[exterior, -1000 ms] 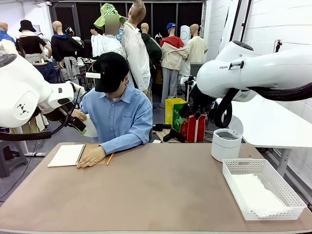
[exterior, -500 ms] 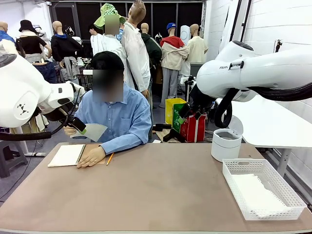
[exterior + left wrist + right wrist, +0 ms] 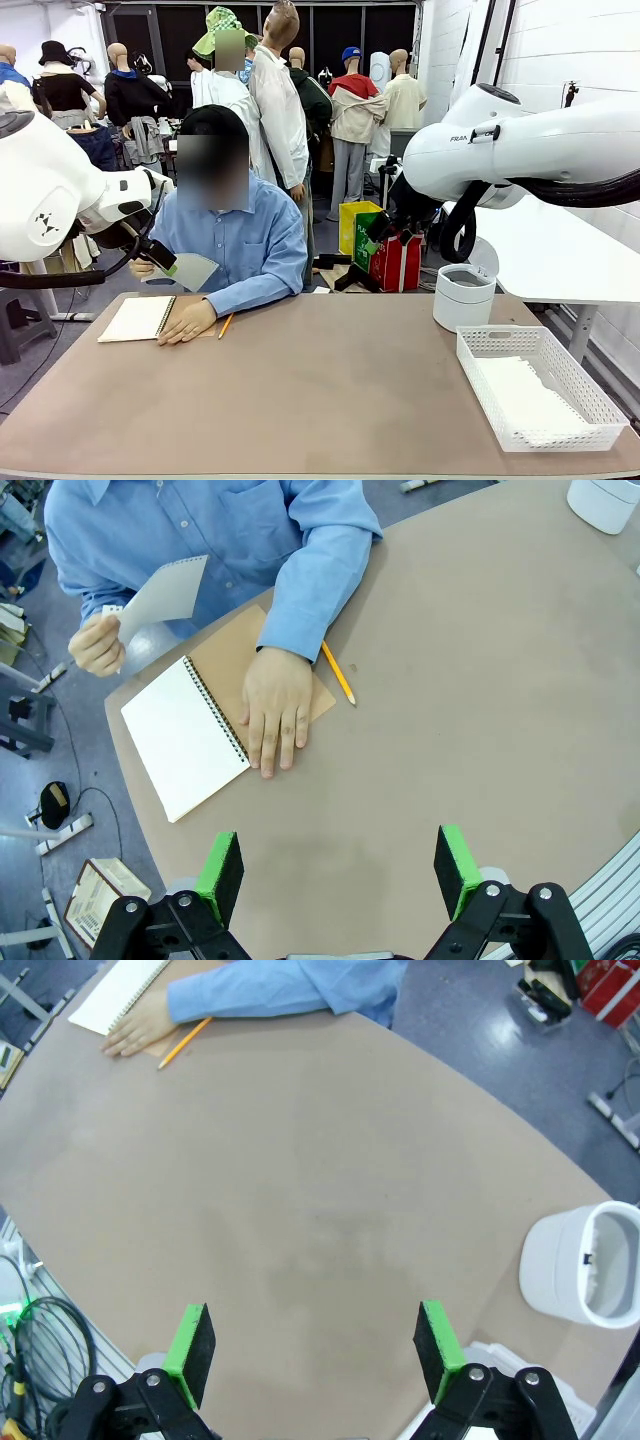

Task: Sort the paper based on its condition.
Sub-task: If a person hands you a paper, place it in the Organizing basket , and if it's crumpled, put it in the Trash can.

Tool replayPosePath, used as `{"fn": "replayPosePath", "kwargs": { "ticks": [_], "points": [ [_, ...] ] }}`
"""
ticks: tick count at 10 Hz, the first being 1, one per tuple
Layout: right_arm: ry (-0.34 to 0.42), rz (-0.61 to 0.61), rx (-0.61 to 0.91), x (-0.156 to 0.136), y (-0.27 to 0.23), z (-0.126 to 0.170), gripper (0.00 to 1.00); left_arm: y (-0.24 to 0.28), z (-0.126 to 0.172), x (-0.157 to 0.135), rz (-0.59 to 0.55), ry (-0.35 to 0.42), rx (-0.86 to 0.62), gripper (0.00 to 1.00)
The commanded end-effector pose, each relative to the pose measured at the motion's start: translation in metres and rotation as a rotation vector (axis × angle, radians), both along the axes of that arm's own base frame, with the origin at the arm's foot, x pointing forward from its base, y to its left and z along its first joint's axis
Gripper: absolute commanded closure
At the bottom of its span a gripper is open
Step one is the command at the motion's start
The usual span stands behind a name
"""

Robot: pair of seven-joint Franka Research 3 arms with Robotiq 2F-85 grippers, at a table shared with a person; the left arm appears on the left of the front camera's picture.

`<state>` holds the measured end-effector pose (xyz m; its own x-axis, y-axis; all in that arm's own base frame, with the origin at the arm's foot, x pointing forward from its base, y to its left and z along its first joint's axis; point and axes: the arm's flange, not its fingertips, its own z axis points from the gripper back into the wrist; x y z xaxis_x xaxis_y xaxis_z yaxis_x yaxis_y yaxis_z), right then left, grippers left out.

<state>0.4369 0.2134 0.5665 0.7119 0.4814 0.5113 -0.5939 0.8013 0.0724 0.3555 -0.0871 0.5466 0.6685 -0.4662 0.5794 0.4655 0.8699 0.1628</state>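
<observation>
A torn-out sheet (image 3: 160,592) is held up by the person's hand (image 3: 96,645), seemingly for handover; both grippers (image 3: 340,872) (image 3: 312,1345) are kept spread wide, nothing grasped.

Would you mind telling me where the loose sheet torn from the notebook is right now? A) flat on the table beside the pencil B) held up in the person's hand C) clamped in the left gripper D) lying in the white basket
B: the person's hand holds the loose sheet up off the table, beside the open notebook.
</observation>
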Motion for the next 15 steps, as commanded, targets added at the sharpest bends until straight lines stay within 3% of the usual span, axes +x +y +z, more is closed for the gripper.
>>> {"fn": "replayPosePath", "kwargs": {
  "ticks": [1,15],
  "points": [
    [0.003,-0.004,0.001,0.0017,-0.0007,0.0009,0.00,0.0012,0.0005,0.0003,0.002,0.000,-0.002,0.00],
    [0.003,-0.004,0.001,0.0017,-0.0007,0.0009,0.00,0.0012,0.0005,0.0003,0.002,0.000,-0.002,0.00]
  ]
}}
